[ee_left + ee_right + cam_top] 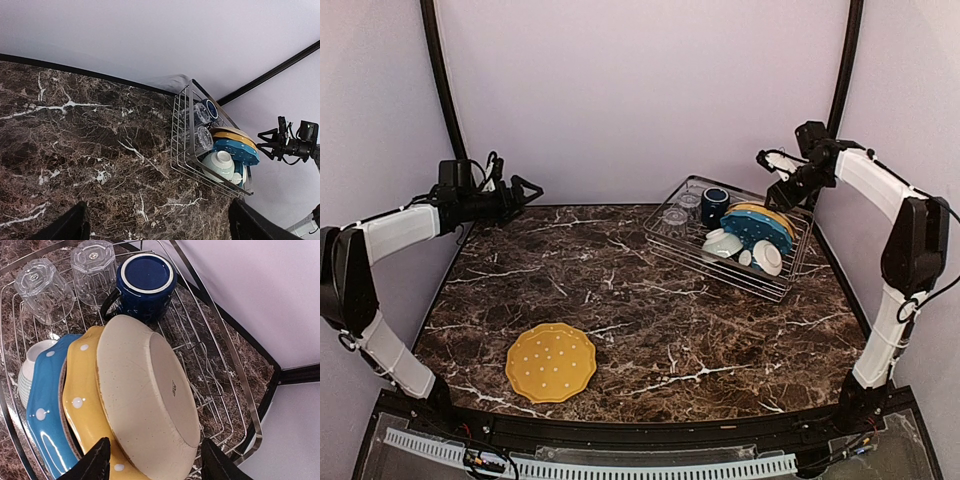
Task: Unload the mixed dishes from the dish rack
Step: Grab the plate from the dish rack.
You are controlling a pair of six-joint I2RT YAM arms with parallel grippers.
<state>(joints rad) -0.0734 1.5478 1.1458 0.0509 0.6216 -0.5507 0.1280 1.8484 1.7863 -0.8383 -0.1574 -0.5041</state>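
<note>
— Right wrist view first: where do the dishes sit relative to you?

— My right gripper (155, 441) hangs over the yellow plate (150, 385), fingers apart, gripping nothing. My left gripper (528, 190) is spread wide and empty above the table's (650, 330) far left corner, well apart from the dish rack (664, 212) at the far right corner.

— Count what the rack holds.

— Two plates on edge, stacked against each other: the yellow dotted one (82, 395) and a blue dotted plate (42, 410). One navy mug (145, 282), bottom up. Two glass tumblers (40, 290), mouths down. At least two white bowls (723, 243).

— Anything outside it?

— One mustard plate (550, 362) lies flat near the table's front left corner.
</note>
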